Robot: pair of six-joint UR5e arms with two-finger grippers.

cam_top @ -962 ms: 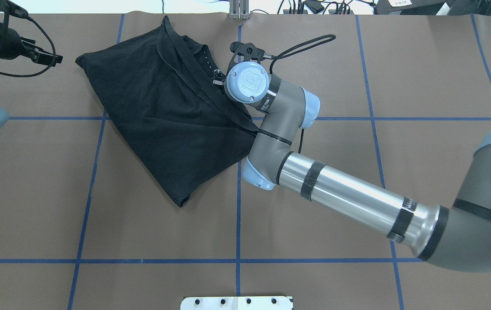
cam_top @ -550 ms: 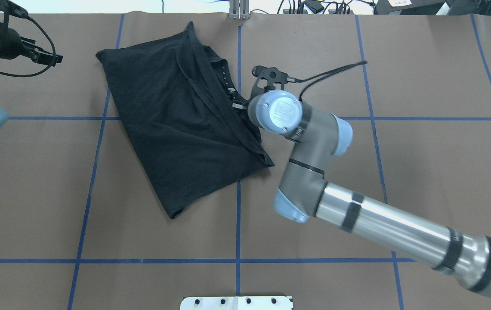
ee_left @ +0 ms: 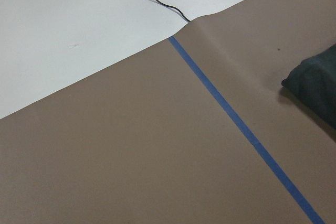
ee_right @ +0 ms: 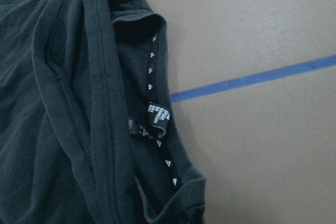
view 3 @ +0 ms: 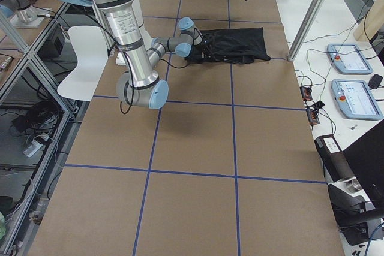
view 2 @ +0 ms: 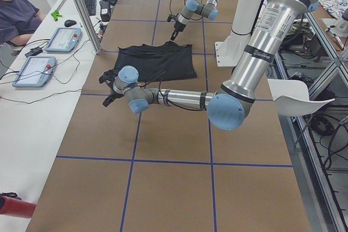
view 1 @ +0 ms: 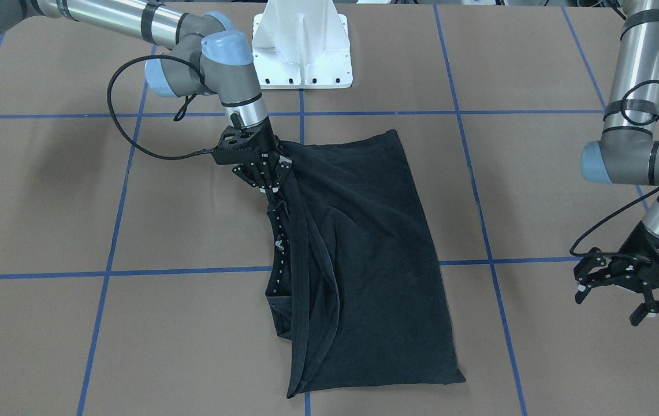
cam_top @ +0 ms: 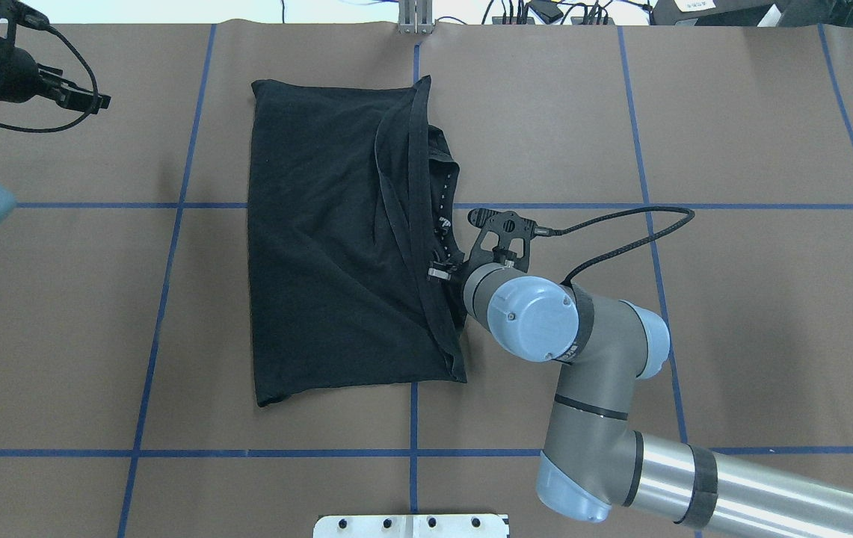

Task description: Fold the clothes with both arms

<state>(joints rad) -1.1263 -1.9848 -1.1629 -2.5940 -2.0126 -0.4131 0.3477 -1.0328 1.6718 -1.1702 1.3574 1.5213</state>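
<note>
Since a second earlier, the right arm [cam_top: 598, 418] had swung back toward the robot, dragging the T-shirt [cam_top: 321, 261] round until it lay square with the blue tape lines [cam_top: 413, 418].

The half-folded T-shirt lay flat on the table [cam_top: 695, 314], its neck edge on the robot's right. The right gripper [cam_top: 439, 270] was pinched closed on that edge, near the label [ee_right: 157, 116]. The left gripper [view 1: 612, 297] hung well apart, fingers spread, holding nothing. This looked like squaring the shirt between folds. The next move would call for letting go, then both grippers taking one end and carrying it across evenly, keeping the doubled edges from sliding.
</note>
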